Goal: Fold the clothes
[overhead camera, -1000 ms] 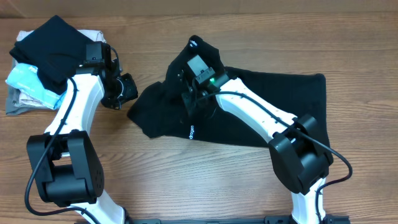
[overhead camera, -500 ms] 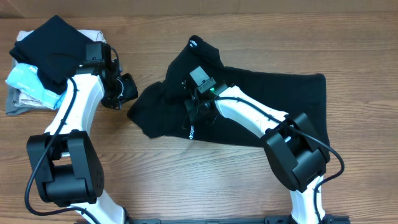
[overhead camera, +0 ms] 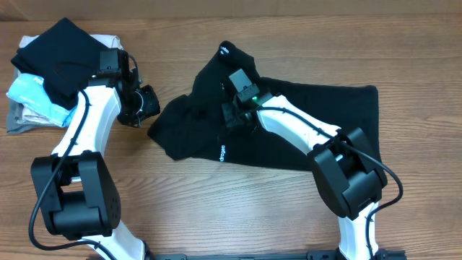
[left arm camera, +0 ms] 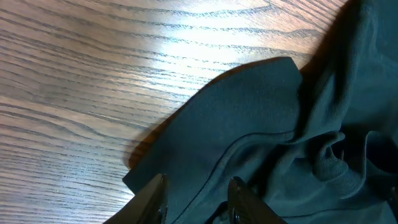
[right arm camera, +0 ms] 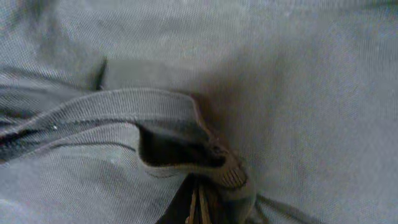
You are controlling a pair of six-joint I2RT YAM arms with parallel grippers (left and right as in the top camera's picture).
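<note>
Right wrist view alone shows the right hand pinching the shirt.

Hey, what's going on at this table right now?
Two robot arms are working on a black short-sleeved shirt of soft fabric, which lies rumpled and unfolded on the wooden table. The right gripper has its fingers shut on a ribbed edge of the shirt. The left gripper is poised at the shirt's left edge with its fingers apart, gripping nothing. A stack of folded garments sits at the far left of the table.
</note>
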